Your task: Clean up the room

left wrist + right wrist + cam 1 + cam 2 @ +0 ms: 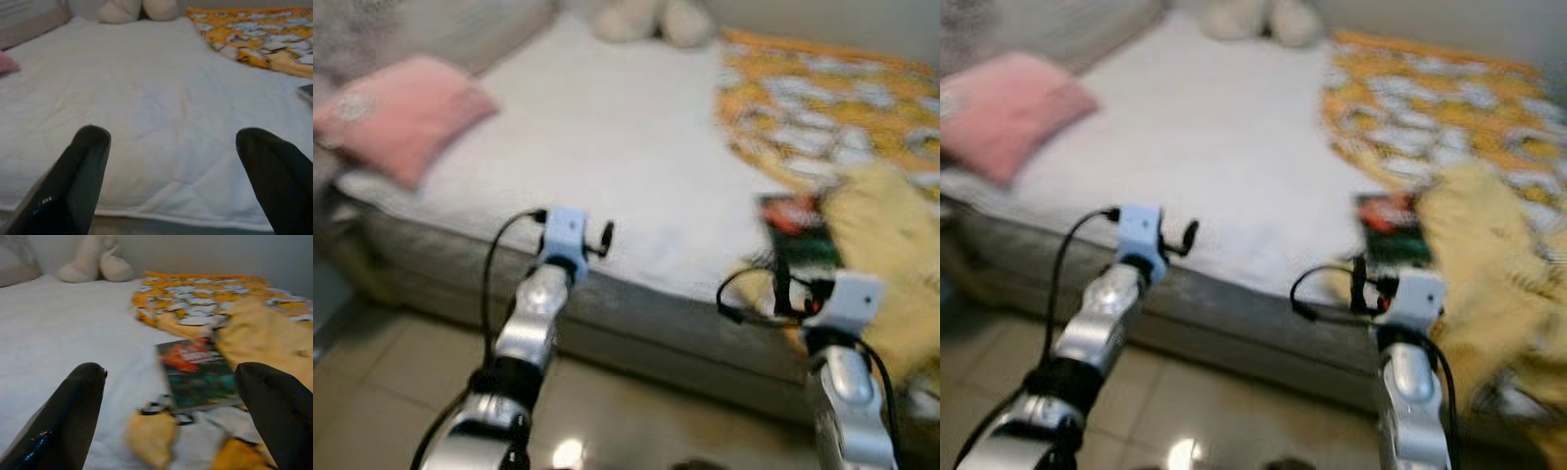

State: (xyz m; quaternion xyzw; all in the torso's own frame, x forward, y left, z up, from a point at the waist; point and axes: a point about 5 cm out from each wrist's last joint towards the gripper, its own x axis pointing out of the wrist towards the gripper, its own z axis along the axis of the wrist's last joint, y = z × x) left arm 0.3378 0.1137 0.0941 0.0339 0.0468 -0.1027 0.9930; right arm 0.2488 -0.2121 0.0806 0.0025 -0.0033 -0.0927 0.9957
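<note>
Book (198,373): lower right of the head views, flat on the bed (607,147) beside the yellow blanket (886,255)
Right gripper (181,426): jaws wide, short of the book
Left gripper (171,186): jaws wide, over bare sheet
Advice: straddle the book's near edge before closing

1. both silver arms are raised forward toward the near edge of the bed (636,294), elbows low, wrists tilted up.
2. the left hand (171,186) sits over the bed's near edge, its two black fingers (73,181) spread wide with nothing between them.
3. the right hand (171,421) sits at the same edge, further toward the robot's right; its fingers (274,416) are likewise spread wide, holding nothing.
</note>
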